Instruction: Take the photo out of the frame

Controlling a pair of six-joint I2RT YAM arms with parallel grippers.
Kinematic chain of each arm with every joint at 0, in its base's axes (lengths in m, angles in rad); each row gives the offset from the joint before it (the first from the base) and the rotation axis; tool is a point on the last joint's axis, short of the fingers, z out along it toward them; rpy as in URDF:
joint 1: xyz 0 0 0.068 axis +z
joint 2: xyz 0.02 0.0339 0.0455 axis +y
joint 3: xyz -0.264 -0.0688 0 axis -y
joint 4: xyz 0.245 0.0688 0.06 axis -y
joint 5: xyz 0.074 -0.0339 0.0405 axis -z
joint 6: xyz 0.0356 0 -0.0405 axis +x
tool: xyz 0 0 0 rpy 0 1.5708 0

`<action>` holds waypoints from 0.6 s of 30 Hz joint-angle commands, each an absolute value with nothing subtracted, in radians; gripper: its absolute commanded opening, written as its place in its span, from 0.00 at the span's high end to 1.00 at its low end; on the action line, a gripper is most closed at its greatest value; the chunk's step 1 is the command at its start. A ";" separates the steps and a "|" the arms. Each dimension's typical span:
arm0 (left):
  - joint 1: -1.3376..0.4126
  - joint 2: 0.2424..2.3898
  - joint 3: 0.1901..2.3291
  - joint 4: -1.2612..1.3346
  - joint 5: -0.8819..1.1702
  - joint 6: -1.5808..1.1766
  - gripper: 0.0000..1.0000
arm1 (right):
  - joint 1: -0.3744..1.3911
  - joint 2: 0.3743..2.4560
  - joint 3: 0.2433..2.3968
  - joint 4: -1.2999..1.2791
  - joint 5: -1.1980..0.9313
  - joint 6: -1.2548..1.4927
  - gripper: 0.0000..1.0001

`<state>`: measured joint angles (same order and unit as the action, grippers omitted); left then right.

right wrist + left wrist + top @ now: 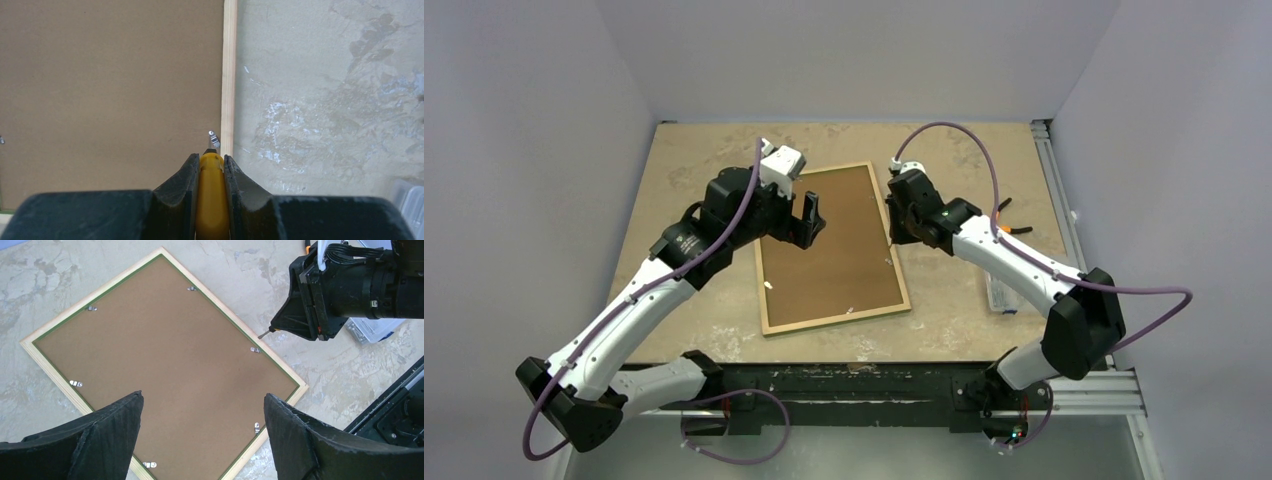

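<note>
The frame (836,321) lies face down in the middle of the surface (694,170), its light wood edge up. The photo (834,250) sits inside it, brown fibreboard back showing, with 6 small metal clips (76,383) along its border.

The left arm stretches from the near-left corner up toward the centre, its wrist bent down. The left tool (202,397) hangs above the frame's left half, its 2 fingers spread wide and holding nothing.

The right arm rises to a raised elbow at the right. Its forearm reaches left to the frame's right long edge. The right tool (210,165) is clamped on a yellow-handled screwdriver (210,200). The metal tip is just beside one of these clips, but contact cannot be told.
</note>
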<state>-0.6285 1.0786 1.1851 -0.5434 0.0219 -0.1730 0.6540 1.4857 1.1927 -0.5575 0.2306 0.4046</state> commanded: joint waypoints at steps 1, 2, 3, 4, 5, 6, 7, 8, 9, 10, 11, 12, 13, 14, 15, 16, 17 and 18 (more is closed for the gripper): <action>-0.622 1.067 1.197 -0.516 0.023 -0.178 0.13 | 0.660 1.498 1.218 -0.566 0.290 0.382 1.00; -0.622 1.065 1.196 -0.518 0.019 -0.178 0.13 | 0.660 1.504 1.221 -0.566 0.288 0.379 1.00; -0.623 1.065 1.195 -0.517 0.012 -0.178 0.13 | 0.661 1.512 1.224 -0.568 0.289 0.375 1.00; -0.622 1.065 1.195 -0.518 0.006 -0.177 0.13 | 0.664 1.517 1.228 -0.569 0.291 0.374 1.00; -0.622 1.065 1.196 -0.520 0.004 -0.176 0.13 | 0.667 1.525 1.231 -0.565 0.292 0.370 1.00; -0.622 1.065 1.194 -0.520 0.004 -0.175 0.13 | 0.670 1.529 1.231 -0.559 0.284 0.364 1.00; -0.623 1.065 1.194 -0.519 0.004 -0.175 0.13 | 0.675 1.537 1.232 -0.549 0.269 0.353 1.00; -0.623 1.065 1.193 -0.519 0.003 -0.173 0.13 | 0.678 1.552 1.240 -0.550 0.260 0.347 1.00; -0.622 1.066 1.193 -0.519 0.004 -0.171 0.13 | 0.685 1.570 1.249 -0.558 0.262 0.348 1.00; -0.622 1.067 1.195 -0.520 0.004 -0.169 0.13 | 0.692 1.586 1.258 -0.564 0.266 0.350 1.00; -0.623 1.067 1.194 -0.521 0.003 -0.168 0.13 | 0.702 1.597 1.265 -0.570 0.283 0.352 1.00; -0.622 1.066 1.193 -0.521 0.003 -0.167 0.13 | 0.707 1.604 1.269 -0.573 0.299 0.352 1.00; -0.623 1.066 1.193 -0.521 0.003 -0.167 0.12 | 0.716 1.609 1.269 -0.573 0.317 0.353 1.00; -0.623 1.066 1.193 -0.521 0.004 -0.167 0.12 | 0.720 1.610 1.265 -0.568 0.328 0.354 1.00; -0.623 1.067 1.193 -0.521 0.004 -0.168 0.13 | 0.722 1.610 1.262 -0.562 0.333 0.353 1.00; -0.622 1.066 1.192 -0.519 0.004 -0.169 0.12 | 0.722 1.611 1.261 -0.558 0.334 0.350 1.00; -0.623 1.066 1.192 -0.519 0.003 -0.169 0.12 | 0.724 1.617 1.262 -0.558 0.337 0.347 1.00; -0.622 1.066 1.191 -0.518 0.004 -0.168 0.12 | 0.724 1.622 1.264 -0.562 0.343 0.347 1.00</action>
